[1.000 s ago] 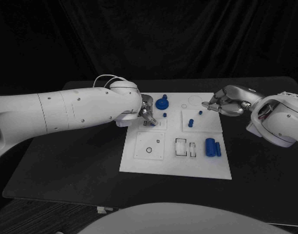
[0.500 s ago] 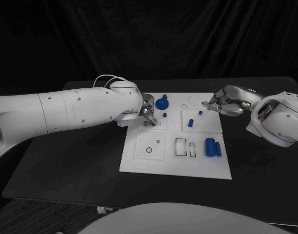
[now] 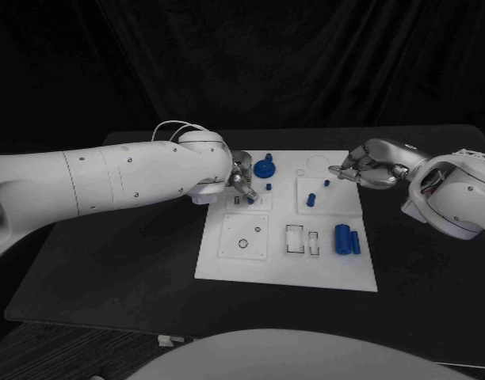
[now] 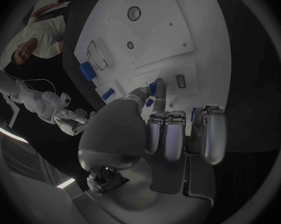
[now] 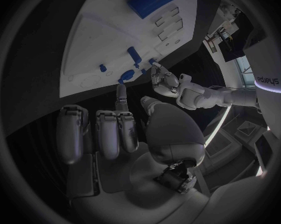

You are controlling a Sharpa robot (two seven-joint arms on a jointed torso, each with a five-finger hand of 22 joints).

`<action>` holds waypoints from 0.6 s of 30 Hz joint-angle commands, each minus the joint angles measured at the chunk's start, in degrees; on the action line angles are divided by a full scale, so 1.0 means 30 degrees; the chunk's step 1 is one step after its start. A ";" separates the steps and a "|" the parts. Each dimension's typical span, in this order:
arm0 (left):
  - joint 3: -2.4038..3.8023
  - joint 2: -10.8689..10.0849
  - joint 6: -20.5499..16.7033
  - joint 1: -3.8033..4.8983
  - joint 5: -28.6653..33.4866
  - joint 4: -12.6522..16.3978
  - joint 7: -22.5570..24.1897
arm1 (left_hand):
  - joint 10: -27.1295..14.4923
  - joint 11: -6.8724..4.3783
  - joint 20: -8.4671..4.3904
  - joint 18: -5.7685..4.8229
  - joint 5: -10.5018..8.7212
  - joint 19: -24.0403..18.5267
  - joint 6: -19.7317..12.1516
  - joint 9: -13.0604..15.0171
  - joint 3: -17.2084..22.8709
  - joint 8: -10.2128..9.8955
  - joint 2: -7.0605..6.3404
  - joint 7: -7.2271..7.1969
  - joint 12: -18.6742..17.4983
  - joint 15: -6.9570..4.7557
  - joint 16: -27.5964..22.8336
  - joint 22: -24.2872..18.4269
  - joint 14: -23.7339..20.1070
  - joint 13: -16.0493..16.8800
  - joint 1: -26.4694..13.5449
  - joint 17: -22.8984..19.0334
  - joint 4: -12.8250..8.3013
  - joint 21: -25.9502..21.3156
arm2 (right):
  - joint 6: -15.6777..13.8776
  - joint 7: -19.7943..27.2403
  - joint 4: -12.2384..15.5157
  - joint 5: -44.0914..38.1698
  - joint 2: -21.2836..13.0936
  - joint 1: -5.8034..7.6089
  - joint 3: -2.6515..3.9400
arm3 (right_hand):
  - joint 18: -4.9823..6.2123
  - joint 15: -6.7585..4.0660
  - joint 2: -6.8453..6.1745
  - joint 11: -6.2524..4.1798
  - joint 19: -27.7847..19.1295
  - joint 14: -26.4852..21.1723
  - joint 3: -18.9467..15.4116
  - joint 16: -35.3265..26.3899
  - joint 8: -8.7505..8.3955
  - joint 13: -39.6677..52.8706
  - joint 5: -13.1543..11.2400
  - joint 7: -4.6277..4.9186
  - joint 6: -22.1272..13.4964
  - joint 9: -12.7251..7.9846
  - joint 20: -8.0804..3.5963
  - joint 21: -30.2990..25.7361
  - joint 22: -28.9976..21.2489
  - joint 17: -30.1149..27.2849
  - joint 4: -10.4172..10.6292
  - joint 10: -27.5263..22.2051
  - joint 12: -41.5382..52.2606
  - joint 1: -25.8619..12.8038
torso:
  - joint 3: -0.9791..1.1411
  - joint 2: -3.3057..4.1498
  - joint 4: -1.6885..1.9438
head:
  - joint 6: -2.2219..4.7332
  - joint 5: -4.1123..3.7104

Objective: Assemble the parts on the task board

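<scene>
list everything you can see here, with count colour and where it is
table: 1, black, under everything
task board: 1, white plate, middle of the table
round part: 1, blue, far left area of the board, beside the left hand
large cylinder part: 1, blue, lying on the near right of the board
smaller part: 1, blue, right beside the large cylinder
small pegs: a few, blue, on the far half of the board; exact count unclear
small part: 1, blue, pinched at the left hand's fingertips over the board
left hand: silver, over the board's far left side
right hand: silver, fingers curled, at the board's far right edge
</scene>
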 commanded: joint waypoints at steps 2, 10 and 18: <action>-0.0001 0.0041 0.0016 -0.0046 0.0096 -0.0009 0.0482 | 0.1976 0.0051 -0.0032 0.0227 0.0215 0.0807 -0.0132 0.0109 0.2792 0.0163 -0.0170 -0.0020 0.0050 -0.0010 0.0050 0.4172 0.1984 0.5018 -0.0130 0.5032 -0.2706 -0.0003 | 0.0205 -0.0288 0.0016 -0.0030 0.0000 -0.0046 0.0013 | 0.0292 0.0034 0.0109 0.0040 0.0760 0.1670 0.0075 -0.0102 0.0079 0.3693 -0.0111 -0.0018 -0.0151 0.0027 0.0054 -0.0095 0.4246 0.3765 -0.0002 0.1267 -0.0085 -0.0028 | -0.0007 -0.0008 -0.0001 | 0.0001 0.0028; 0.0000 -0.0154 0.0049 -0.0045 0.0096 0.0104 0.0654 | 0.1976 0.0071 -0.0011 0.0239 0.0769 0.0772 -0.0250 0.0476 0.3380 0.0479 -0.0379 0.0007 0.0050 0.0010 0.0050 0.4158 0.1984 0.5018 -0.0444 0.5032 -0.3078 -0.0056 | 0.0259 -0.0308 0.0006 -0.0030 -0.0005 -0.0046 0.0013 | 0.0309 0.0034 0.0111 0.0041 0.0723 0.1662 0.0073 -0.0117 0.0085 0.3652 -0.0177 -0.0018 -0.0155 0.0033 0.0054 -0.0160 0.4222 0.3737 -0.0003 0.1244 -0.0108 -0.0034 | 0.0000 0.0000 0.0003 | 0.0001 0.0055; 0.0000 -0.0291 0.0234 -0.0043 0.0096 0.0125 0.0994 | 0.1976 0.0081 -0.0001 0.0247 0.0980 0.0748 -0.0339 0.0665 0.3597 0.0647 -0.0458 0.0021 0.0050 0.0021 0.0050 0.4148 0.1984 0.5018 -0.0577 0.5032 -0.3216 -0.0089 | 0.0267 -0.0327 0.0001 -0.0030 -0.0011 -0.0046 0.0013 | 0.0309 0.0035 0.0108 0.0041 0.0724 0.1654 0.0064 -0.0130 0.0093 0.3625 -0.0264 -0.0016 -0.0164 0.0039 0.0053 -0.0162 0.4223 0.3713 -0.0002 0.1230 -0.0124 -0.0046 | -0.0003 -0.0020 0.0005 | 0.0001 0.0067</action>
